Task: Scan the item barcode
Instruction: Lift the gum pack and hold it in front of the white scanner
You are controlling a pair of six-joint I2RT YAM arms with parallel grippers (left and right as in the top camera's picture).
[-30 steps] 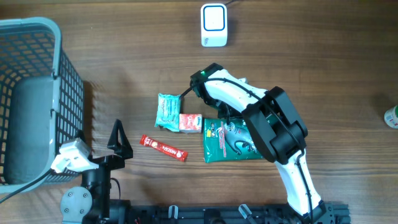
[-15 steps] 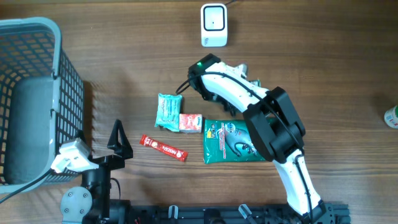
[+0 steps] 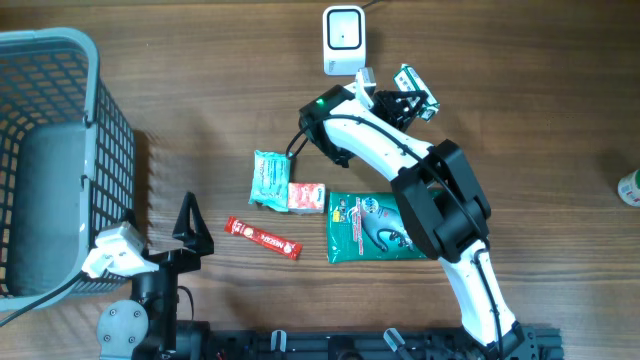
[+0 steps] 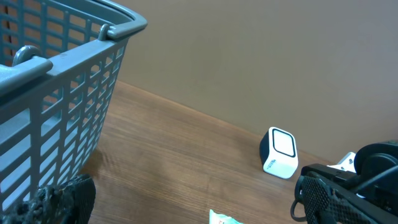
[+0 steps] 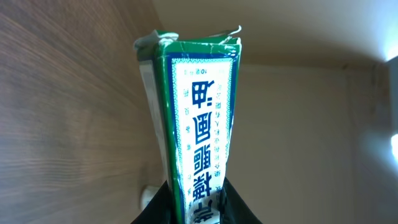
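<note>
My right gripper [image 3: 400, 102] is shut on a small green-and-white box [image 3: 416, 88] and holds it off the table, just right of the white barcode scanner [image 3: 344, 40]. In the right wrist view the box [image 5: 199, 112] stands up between the black fingers of the right gripper [image 5: 200, 208], its printed face turned to the camera. The left gripper [image 3: 190, 226] is at the table's front left, open and empty. In the left wrist view the scanner [image 4: 279, 153] stands far ahead of it.
On the table lie a teal packet [image 3: 270, 178], a small red-and-white packet [image 3: 306, 197], a red stick sachet [image 3: 263, 238] and a green pouch [image 3: 365, 228]. A grey basket [image 3: 60, 45] fills the left side. A bottle [image 3: 630, 188] sits at the right edge.
The right gripper has risen from beside the green pouch and moved back toward the scanner, carrying the green-and-white box. The left arm has not moved.
</note>
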